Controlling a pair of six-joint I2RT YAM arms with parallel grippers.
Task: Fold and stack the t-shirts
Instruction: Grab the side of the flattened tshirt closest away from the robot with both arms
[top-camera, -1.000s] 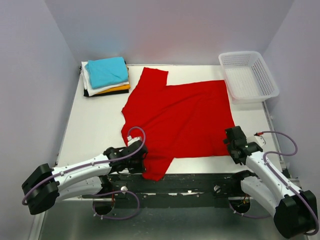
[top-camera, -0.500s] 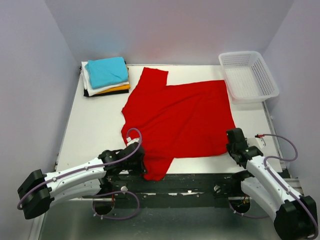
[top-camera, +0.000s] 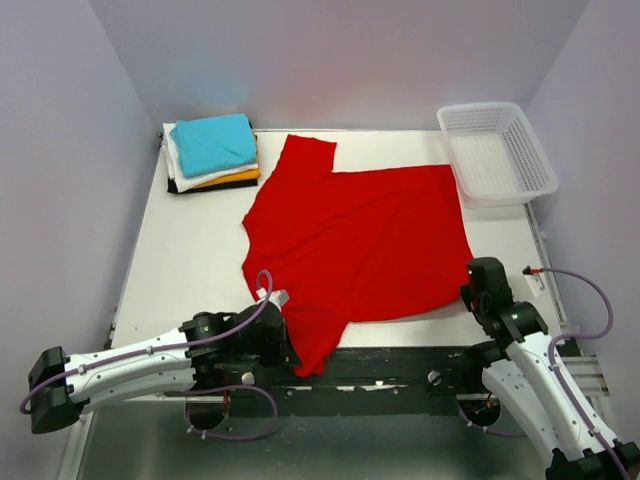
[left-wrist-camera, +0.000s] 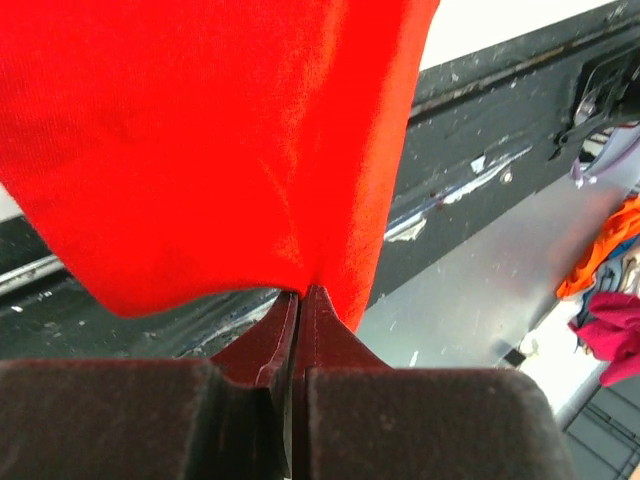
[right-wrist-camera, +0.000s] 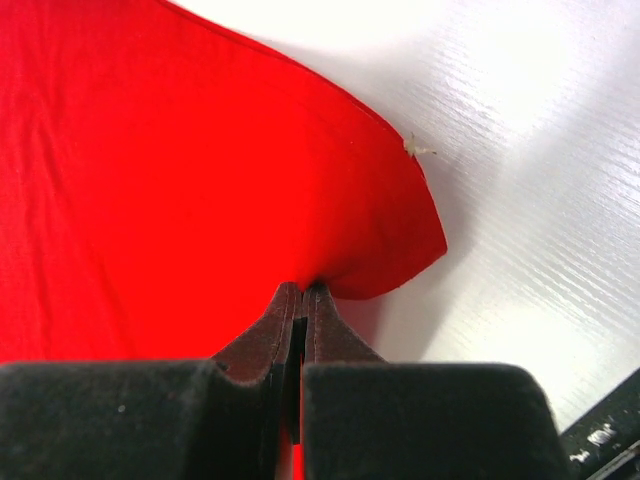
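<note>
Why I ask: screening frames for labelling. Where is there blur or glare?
Top external view: sharp, evenly lit, soft shadows. Left wrist: the left claw is a dark blur, the red t-shirt oversaturated. Right wrist: the right claw blurs, the table glares white.

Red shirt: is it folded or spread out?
Spread out: the red shirt lies open across the table, unlike the folded stack.
</note>
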